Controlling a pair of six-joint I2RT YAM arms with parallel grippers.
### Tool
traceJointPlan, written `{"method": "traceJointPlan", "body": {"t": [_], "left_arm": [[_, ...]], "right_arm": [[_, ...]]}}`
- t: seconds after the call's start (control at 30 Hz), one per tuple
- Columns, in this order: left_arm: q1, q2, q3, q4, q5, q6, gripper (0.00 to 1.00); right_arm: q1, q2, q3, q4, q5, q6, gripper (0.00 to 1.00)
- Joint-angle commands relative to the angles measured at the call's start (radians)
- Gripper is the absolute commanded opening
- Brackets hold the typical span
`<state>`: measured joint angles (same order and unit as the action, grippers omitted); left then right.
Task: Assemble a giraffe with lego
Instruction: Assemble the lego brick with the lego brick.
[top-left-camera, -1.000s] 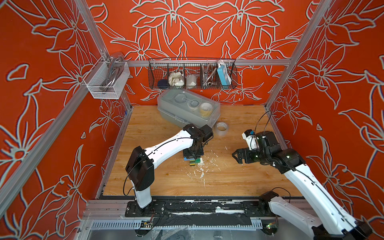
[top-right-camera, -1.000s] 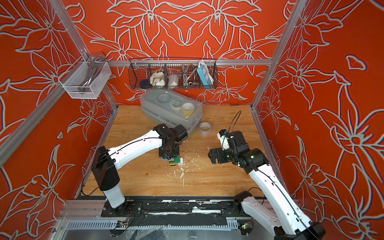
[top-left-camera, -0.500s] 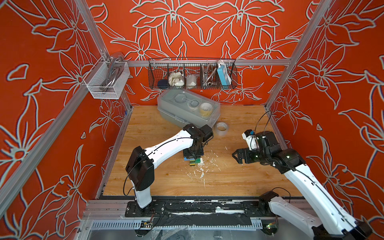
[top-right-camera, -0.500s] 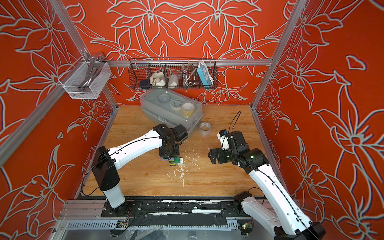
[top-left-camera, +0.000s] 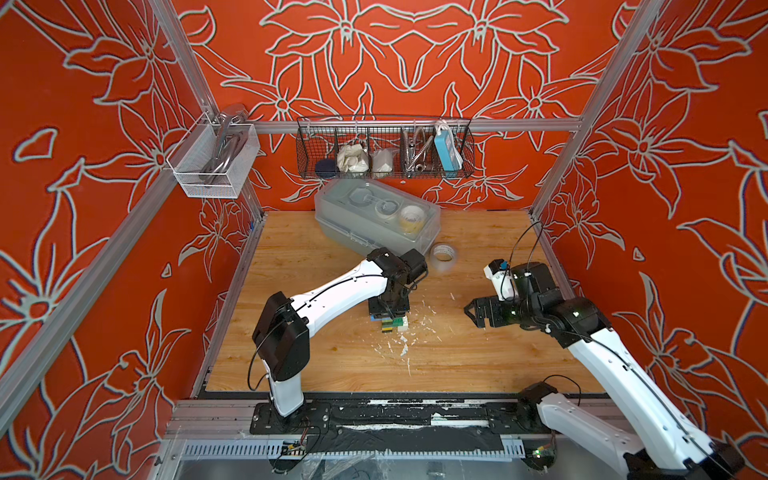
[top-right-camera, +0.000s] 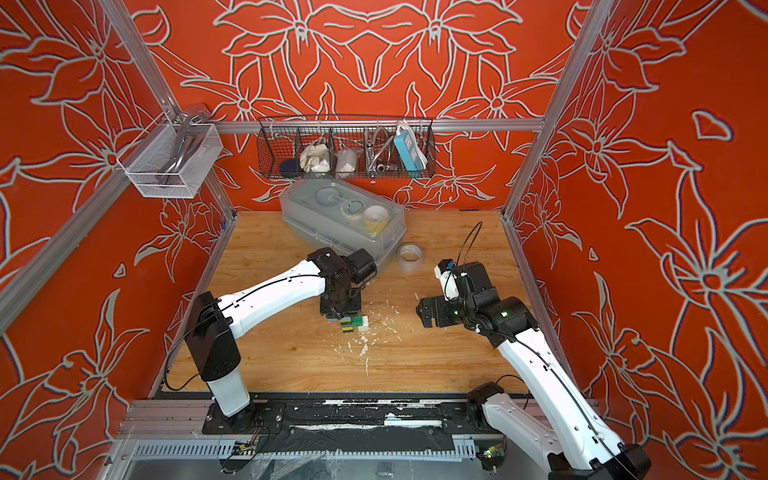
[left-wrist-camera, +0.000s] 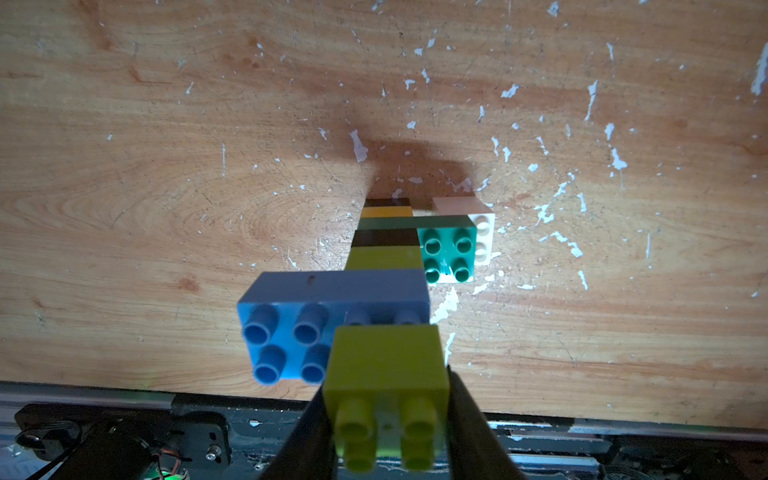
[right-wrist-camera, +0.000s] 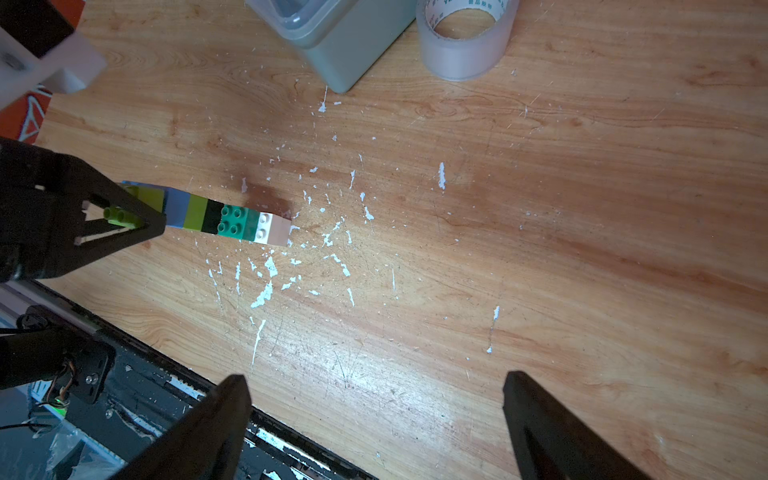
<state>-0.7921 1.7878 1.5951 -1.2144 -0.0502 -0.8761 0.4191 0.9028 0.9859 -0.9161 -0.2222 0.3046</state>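
Mid-table, the giraffe (top-left-camera: 393, 323) is standing, seemingly finished; the left gripper (left-wrist-camera: 388, 419) is flanking its lime top brick (left-wrist-camera: 384, 365), gripping or releasing I cannot tell. At three o'clock the right gripper (top-left-camera: 473, 313) is hovering wide open, empty. Next, I reckon: letting go, lifting straight clear without toppling.

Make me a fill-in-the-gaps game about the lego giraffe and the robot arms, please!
1. The long brick in the giraffe's head is ___.
2. One leg of the giraffe is all ___.
3. The right gripper hangs open and holds ___.
4. Beside the clear box lies a roll of ___.
Missing words: blue; white; nothing; tape.
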Motion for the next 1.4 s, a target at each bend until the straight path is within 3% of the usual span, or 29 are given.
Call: {"method": "traceJointPlan", "body": {"t": [0.0,0.7,1.37], "left_arm": [[-0.002,0.009,0.02,-0.016,-0.009,0.003,0.39],[-0.005,0.023,0.068,-0.079,-0.073,0.01,0.38],[-0.007,0.058,0.109,-0.106,-0.071,0.02,0.24]], "right_arm": [[-0.005,-0.003,0.002,-0.008,-0.003,-0.004,1.0],[-0.005,-0.009,-0.004,-0.007,-0.008,0.0,1.0],[-0.005,-0.008,-0.006,-0.002,0.0,-0.003,1.0]]}}
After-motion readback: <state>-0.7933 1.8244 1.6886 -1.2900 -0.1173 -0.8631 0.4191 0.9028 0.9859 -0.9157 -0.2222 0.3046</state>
